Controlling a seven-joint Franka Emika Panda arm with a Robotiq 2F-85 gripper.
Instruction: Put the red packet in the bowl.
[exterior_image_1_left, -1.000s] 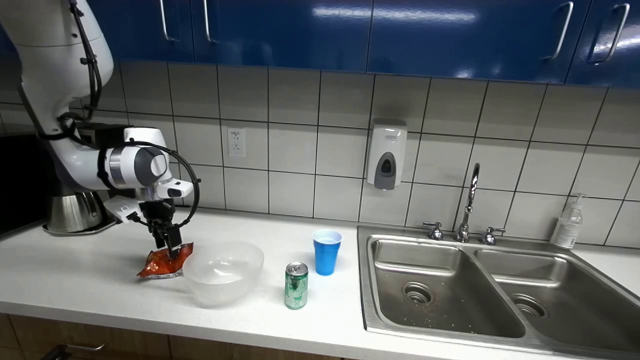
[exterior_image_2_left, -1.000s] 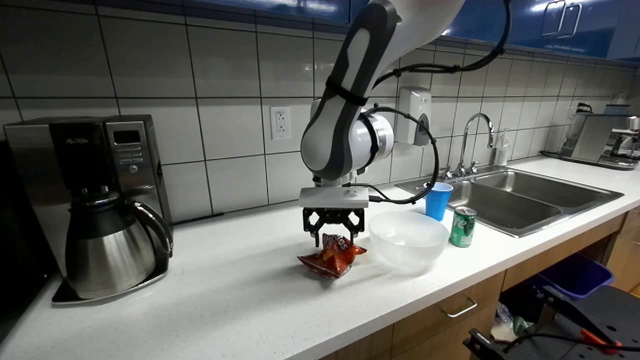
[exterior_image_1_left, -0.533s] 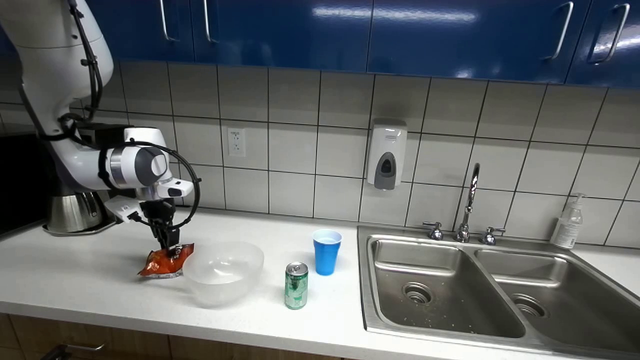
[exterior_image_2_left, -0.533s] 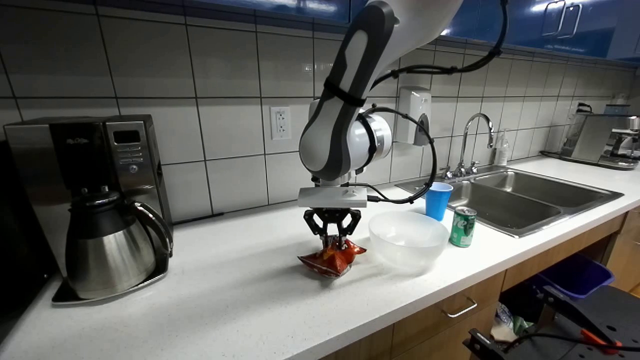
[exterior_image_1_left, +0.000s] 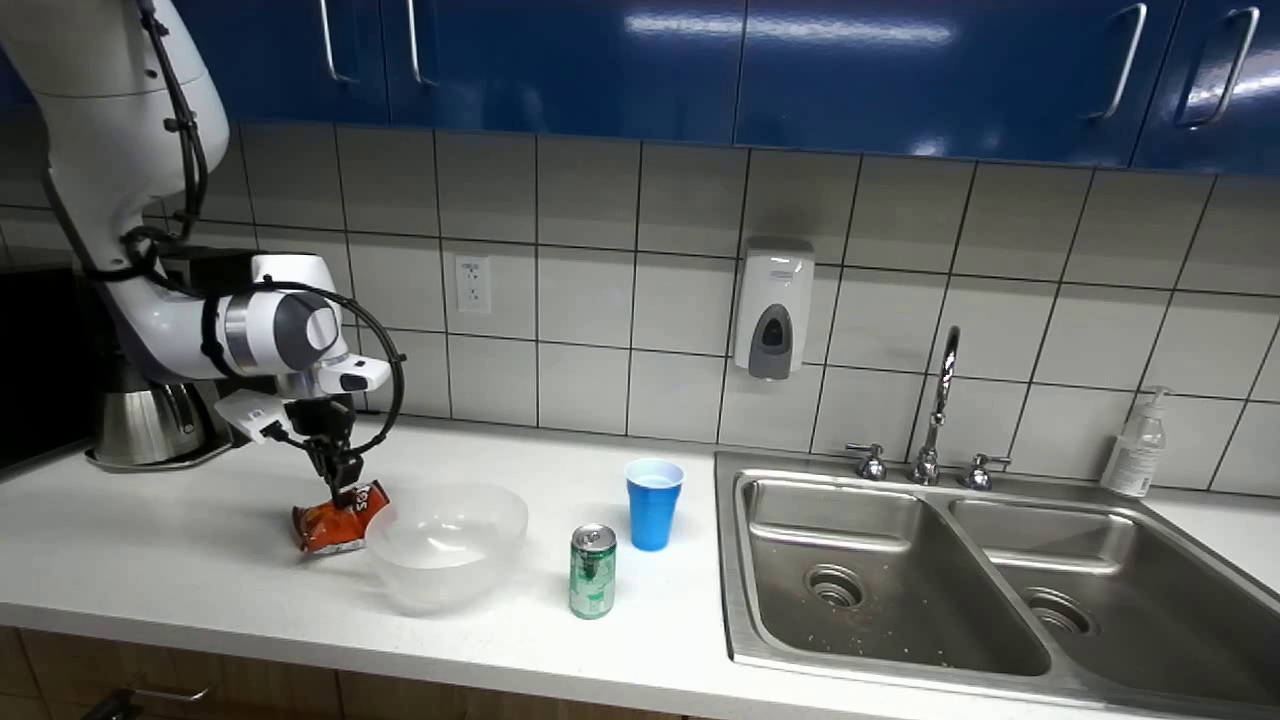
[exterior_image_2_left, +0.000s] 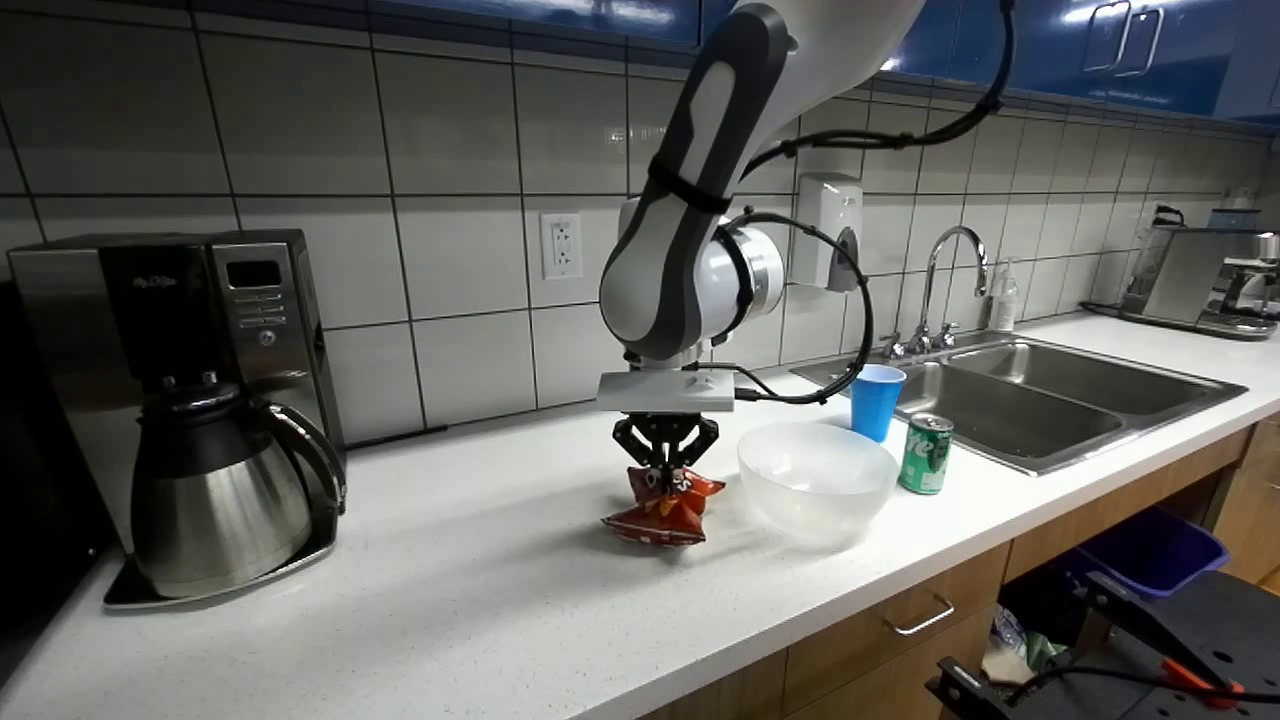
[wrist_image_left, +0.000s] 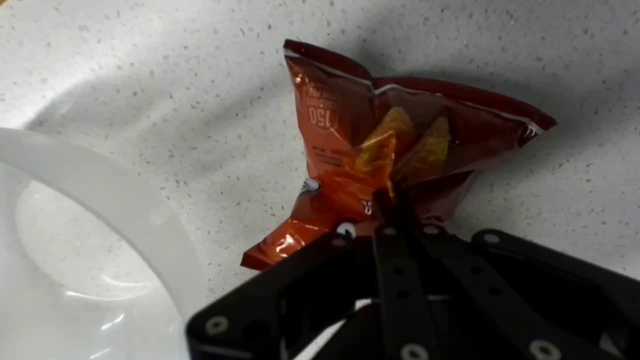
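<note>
1. In it goes! Half a second ago the fingers stood a little apart over the red packet (wrist_image_left: 340, 150); now the gripper (exterior_image_2_left: 667, 484) has drawn together, and the packet has bunched inward beneath it, its outer corners pulled closer.
2. The gripper is clenched on the packet, pinching it near its upper middle. So the packet sits directly below the gripper, outside the bowl (exterior_image_2_left: 815, 505); whether it is clear of the bench (exterior_image_2_left: 450, 580), I cannot tell.
3. What a look from the wrist view: glossy, crinkled, bright orange-red running to dark maroon, a thin white line along the flared edge ahead of the gripper, yellow wedge shapes printed mid-packet.
4. Reading time! "150", upside down in the wrist view; smaller lines beside it are blurred. White letters, seemingly an O and an S, flank the gripper's fingertips; the rest is lost in folds.
5. Just beside the gripper, the translucent bowl, cut off by the wrist view's edge.
6. Past the bowl from the gripper, a green can (exterior_image_2_left: 926, 455) near a blue cup (exterior_image_2_left: 875, 405); the can's white lettering wraps partly out of sight.
7. Well apart from the gripper, the coffee maker (exterior_image_2_left: 265, 360) wears a badge too small to read surely.
</note>
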